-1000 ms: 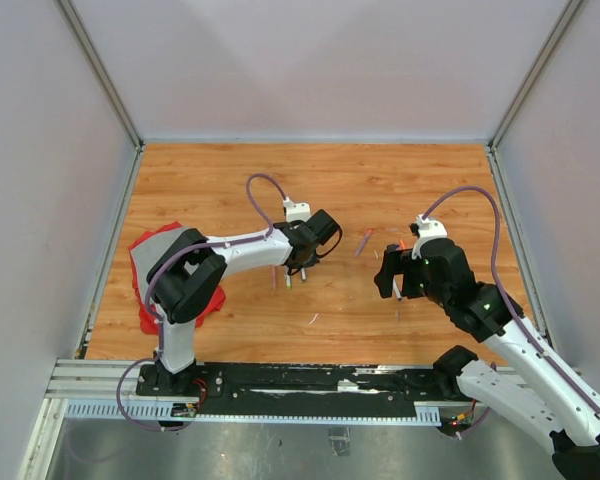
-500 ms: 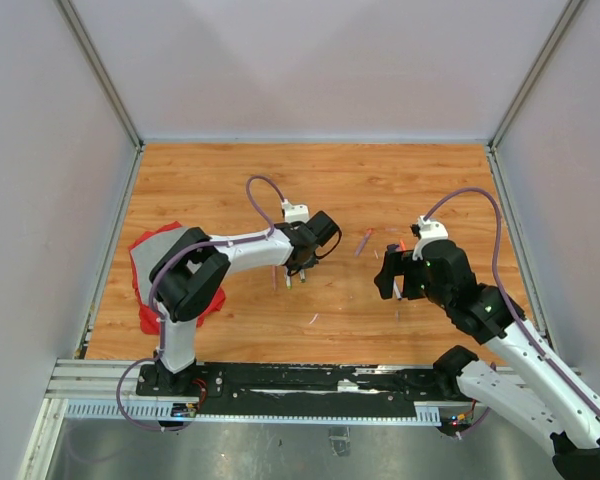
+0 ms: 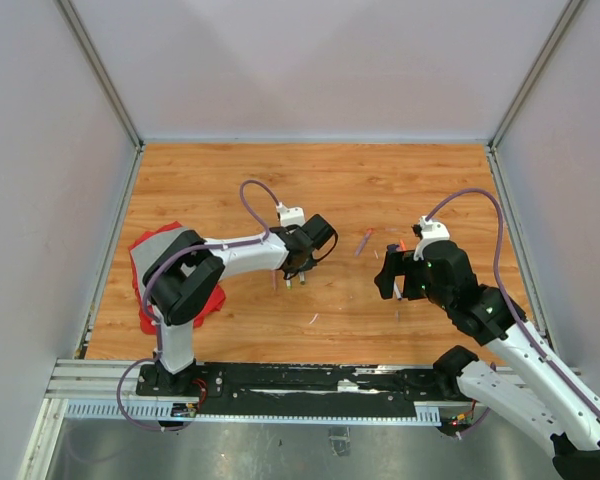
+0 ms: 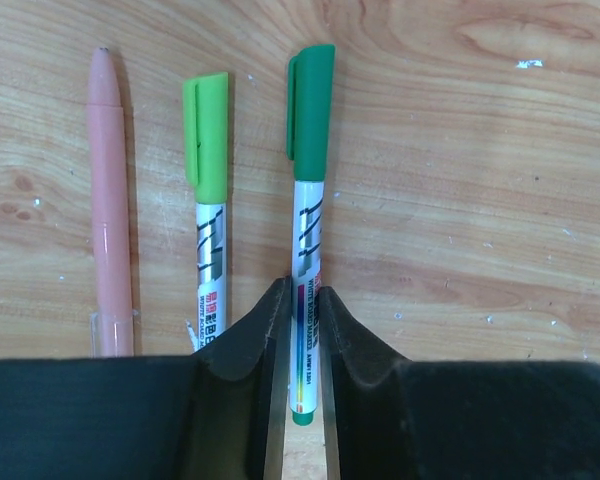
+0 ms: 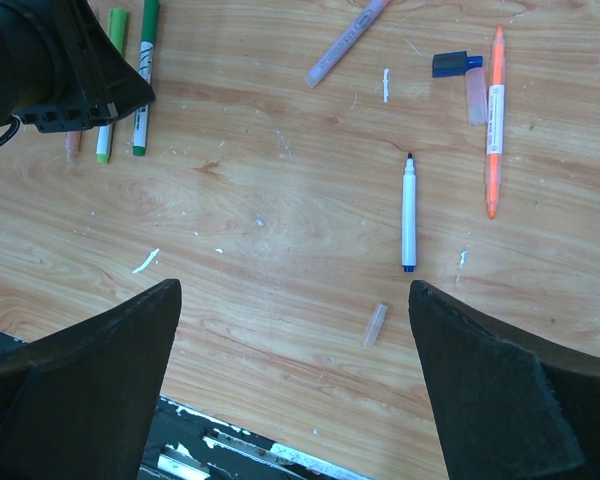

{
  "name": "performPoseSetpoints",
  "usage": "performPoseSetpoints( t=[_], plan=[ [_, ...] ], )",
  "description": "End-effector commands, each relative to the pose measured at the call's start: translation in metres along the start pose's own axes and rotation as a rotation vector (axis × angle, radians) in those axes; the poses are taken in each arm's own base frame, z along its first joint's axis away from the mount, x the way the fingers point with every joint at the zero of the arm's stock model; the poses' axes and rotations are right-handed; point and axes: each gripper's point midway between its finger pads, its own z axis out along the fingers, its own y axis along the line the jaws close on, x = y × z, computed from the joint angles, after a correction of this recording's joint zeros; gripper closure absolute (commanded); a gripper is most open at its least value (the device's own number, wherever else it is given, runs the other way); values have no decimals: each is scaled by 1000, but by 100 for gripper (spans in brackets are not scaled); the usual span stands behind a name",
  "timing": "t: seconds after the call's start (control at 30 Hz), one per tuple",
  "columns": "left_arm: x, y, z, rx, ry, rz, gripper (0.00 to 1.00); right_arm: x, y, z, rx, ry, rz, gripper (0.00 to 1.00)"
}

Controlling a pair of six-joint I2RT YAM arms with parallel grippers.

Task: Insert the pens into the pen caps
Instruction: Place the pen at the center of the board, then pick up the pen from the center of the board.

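Note:
In the left wrist view three pens lie side by side on the wood: a pink pen (image 4: 110, 200), a white pen with a light green cap (image 4: 209, 200), and a white pen with a dark green cap (image 4: 306, 250). My left gripper (image 4: 301, 300) (image 3: 295, 272) is shut on the dark green pen's barrel, which lies on the table. My right gripper (image 5: 292, 290) (image 3: 398, 275) hangs open above an uncapped white pen with a blue end (image 5: 408, 212). A blue cap (image 5: 450, 64), an orange pen (image 5: 494, 120), a lavender pen (image 5: 345, 45) and a clear cap (image 5: 376, 324) lie nearby.
A red and grey cloth bundle (image 3: 150, 270) sits at the table's left edge beside the left arm. Grey walls close in the wooden table (image 3: 320, 180) on three sides. Small white scraps (image 5: 145, 261) dot the wood.
The left wrist has shifted slightly left and its cable loop has moved with it. The right arm has not moved.

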Motion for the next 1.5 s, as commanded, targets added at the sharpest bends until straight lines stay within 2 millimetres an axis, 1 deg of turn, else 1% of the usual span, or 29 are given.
performPoseSetpoints(
  t=[0.0, 0.2, 0.33, 0.4, 0.57, 0.7, 0.8, 0.87, 0.97, 1.07, 1.23, 1.47],
  plan=[
    [11, 2, -9, 5, 28, 0, 78, 6, -4, 1, 12, 15, 16, 5],
    [4, -1, -14, 12, 10, 3, 67, 4, -3, 0, 9, 11, 18, 5],
    [-9, -6, -21, 31, -22, 18, 62, 3, -3, 1, 9, 6, 19, 4],
    [-20, -11, -27, 48, -50, 29, 61, 2, -3, 0, 8, 0, 19, 4],
    [-54, -32, -50, 156, -164, 106, 59, -1, -2, 1, -2, -12, -12, 5],
    [-82, -48, -76, 281, -289, 174, 54, -7, 5, 1, -41, -13, -74, 4],
    [-95, -53, -96, 380, -379, 217, 51, -12, 4, 4, -23, -1, -97, 5],
    [-101, -55, -105, 424, -429, 219, 50, -13, 3, 7, -5, 22, -114, 5],
    [-107, -56, -113, 471, -488, 218, 45, -16, 2, 12, 13, 46, -130, 5],
    [-109, -57, -113, 492, -525, 218, 43, -21, 2, 19, 28, 54, -126, 5],
    [-110, -56, -102, 471, -555, 204, 37, -24, -2, 35, 22, 78, -50, 5],
    [-99, -46, -88, 459, -561, 185, 30, -24, -23, 47, 64, 96, 68, 6]
  ],
)
